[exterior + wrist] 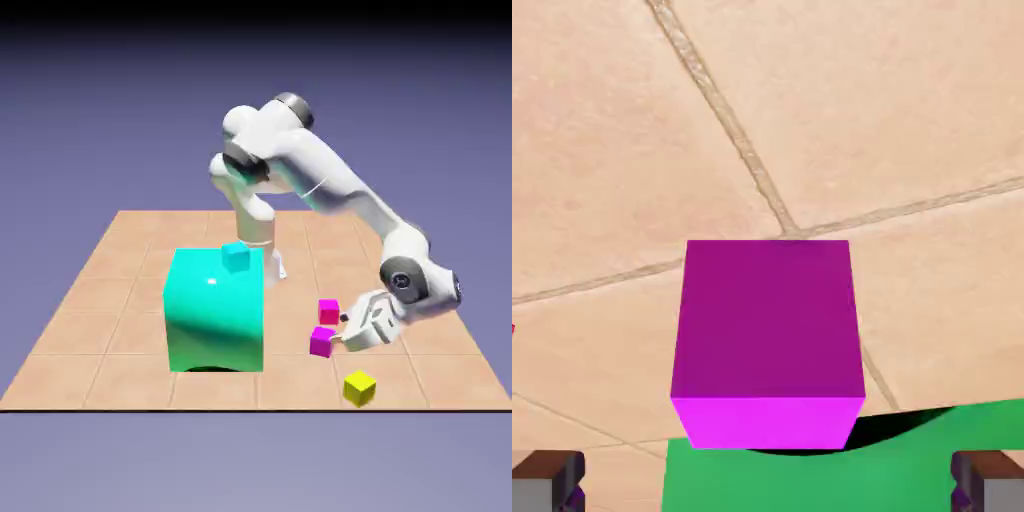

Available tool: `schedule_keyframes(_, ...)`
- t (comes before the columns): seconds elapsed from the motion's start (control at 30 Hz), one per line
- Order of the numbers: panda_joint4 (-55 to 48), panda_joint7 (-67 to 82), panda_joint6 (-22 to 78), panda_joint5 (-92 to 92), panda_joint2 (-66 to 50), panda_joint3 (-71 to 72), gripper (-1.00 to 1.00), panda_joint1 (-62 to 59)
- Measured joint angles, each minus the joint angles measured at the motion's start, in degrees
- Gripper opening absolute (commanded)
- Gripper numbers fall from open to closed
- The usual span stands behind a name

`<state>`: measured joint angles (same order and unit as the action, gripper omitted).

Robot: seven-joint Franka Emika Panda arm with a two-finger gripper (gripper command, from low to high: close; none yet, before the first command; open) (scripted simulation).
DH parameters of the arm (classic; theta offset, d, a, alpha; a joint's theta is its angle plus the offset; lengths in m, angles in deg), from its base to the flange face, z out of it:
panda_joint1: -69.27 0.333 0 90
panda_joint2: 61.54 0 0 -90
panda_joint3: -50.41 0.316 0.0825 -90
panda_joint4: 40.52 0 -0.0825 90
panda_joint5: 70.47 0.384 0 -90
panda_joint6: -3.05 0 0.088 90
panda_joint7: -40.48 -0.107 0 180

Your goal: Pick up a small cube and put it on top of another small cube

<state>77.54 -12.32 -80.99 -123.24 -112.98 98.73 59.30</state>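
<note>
Magenta is what fills my hand view: the nearer magenta cube [768, 340] sits on the tiled table [912, 120], centred ahead of the gripper [768, 480], with the two grey fingertips [547, 480] at the bottom corners, spread wide and clear of its sides. A green surface shows at the bottom edge of that view; I cannot say what it is. From the exterior view I read the same: the gripper [345, 330] hangs low beside that cube [322, 342], released and gripping nothing, and I cannot tell whether a finger touches it.

On progress, I judge we are early. Nothing is lifted and nothing has been stacked by this hand as things lie; I am lined up for a grasp, no more. Left to do: bring the fingers around the cube, clamp it, lift it, carry it over another small cube and set it down squarely.

The count, working outward:
- two magenta cubes, the second [329, 311] just behind the first as the exterior view shows them;
- one yellow cube [360, 387], near the table's front edge;
- one small teal cube [236, 257], resting on top of the big block;
- one big teal block [215, 310], to the exterior view's left of the magenta pair;
- one arm.

That makes four small cubes.
</note>
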Motion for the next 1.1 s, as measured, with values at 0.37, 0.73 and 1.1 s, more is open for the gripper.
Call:
schedule_keyframes(0.37, -15.55, -4.62, 6.48, 14.22, -1.21, -1.11, -1.0, 2.44)
schedule_keyframes(0.73, -38.39, -17.24, 10.23, 34.99, -7.38, -8.94, -1.0, 3.37)
schedule_keyframes(1.1, -54.35, -27.1, 11.64, 51.38, -11.83, -15.11, -1.0, 3.76)
